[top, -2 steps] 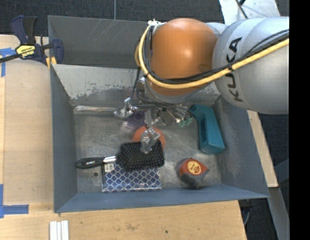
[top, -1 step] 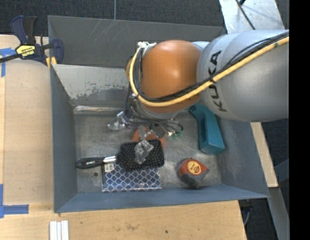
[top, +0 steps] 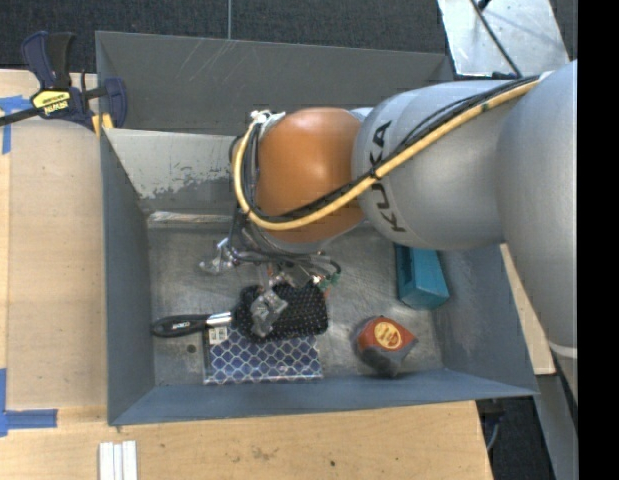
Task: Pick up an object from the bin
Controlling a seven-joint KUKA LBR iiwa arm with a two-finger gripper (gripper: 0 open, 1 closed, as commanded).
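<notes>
Gripper [top: 270, 306] is low in the bin [top: 124, 298], mid-floor, under the arm's smooth orange dome cover [top: 299, 173]. Released or clenched: can't tell, the dome and wrist hardware hide most of it. Only some bare metal parts show below the dome.

It is on the left part of a black knobbly object [top: 301, 313], a soft-looking lump with a bumpy, mesh-like surface, at the centre of the bin and slightly near. Metal of the gripper overlaps the lump's left edge. Whether the lump is actually gripped can't be read.

Neighbours:
- blue patterned sheet [top: 266, 359]: flat, rectangular, fine repeating print, just near of the black lump and partly tucked under it.
- black-handled tool [top: 181, 324]: slim, glossy rounded handle with a silvery end pointing right, lying flat on the floor to the left, its tip close to the lump.
- tape measure [top: 385, 342]: rounded, chunky, red-orange face in a dark casing, near-right, apart from the lump.
- teal box [top: 421, 276]: plain hard-edged block against the right wall, well apart.

Bin is grey sheet metal with sloped walls and a scuffed, speckled floor. A yellow cable [top: 409, 153] runs along the glossy grey arm [top: 469, 168] and loops round the dome.
</notes>
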